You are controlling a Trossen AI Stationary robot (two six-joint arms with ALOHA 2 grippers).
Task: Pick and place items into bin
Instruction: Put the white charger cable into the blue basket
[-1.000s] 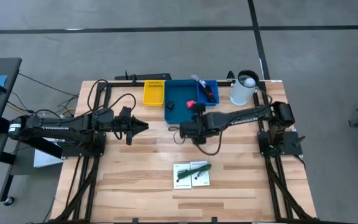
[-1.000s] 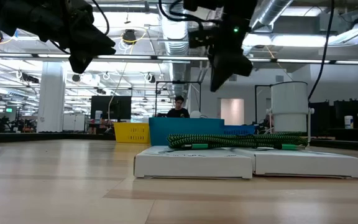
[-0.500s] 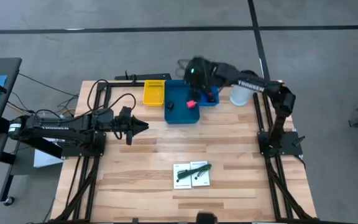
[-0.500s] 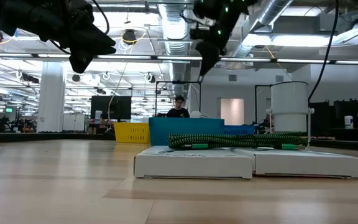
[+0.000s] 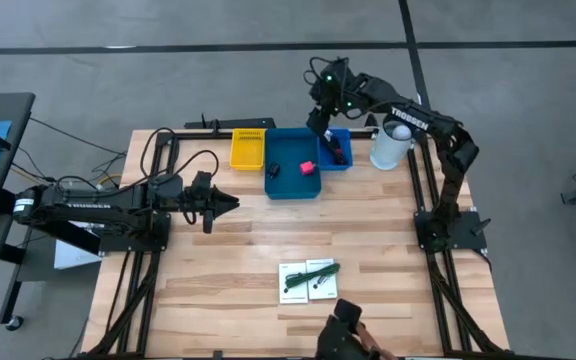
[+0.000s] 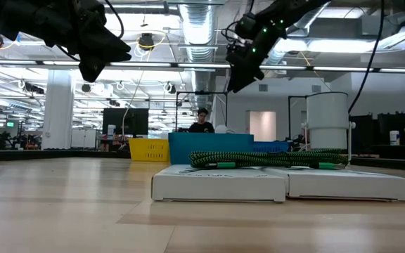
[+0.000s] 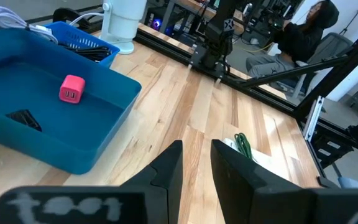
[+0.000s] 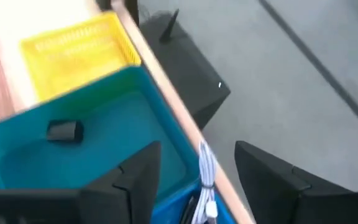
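A large blue bin [image 5: 290, 150] stands at the far edge; a pink-red block [image 5: 309, 167] and a small black piece [image 5: 274, 169] lie on its floor. My right gripper [image 5: 317, 122] hangs open above the bin's far right corner, slanting down, nothing between its fingers [image 8: 135, 168]. Two white boxes [image 5: 308, 285] lie flat near the table's near edge, with a green stringy piece [image 5: 320, 270] resting across their tops. My left gripper [image 5: 230, 203] waits above the table's left half, pointing right, fingers [image 7: 169, 165] slightly apart and empty.
A yellow bin [image 5: 248, 148] stands left of the blue one. On its right are a small blue bin [image 5: 336, 148] of dark items with a white cable [image 8: 207, 180] and a white cylinder [image 5: 390, 142]. A dark object [image 5: 343, 335] reaches in at the near edge.
My right gripper has swung from low over the table's middle, just in front of the blue bin, toward the far edge and upward, rolling as it went; it now hangs above the bins. A dark object has come in over the near edge.
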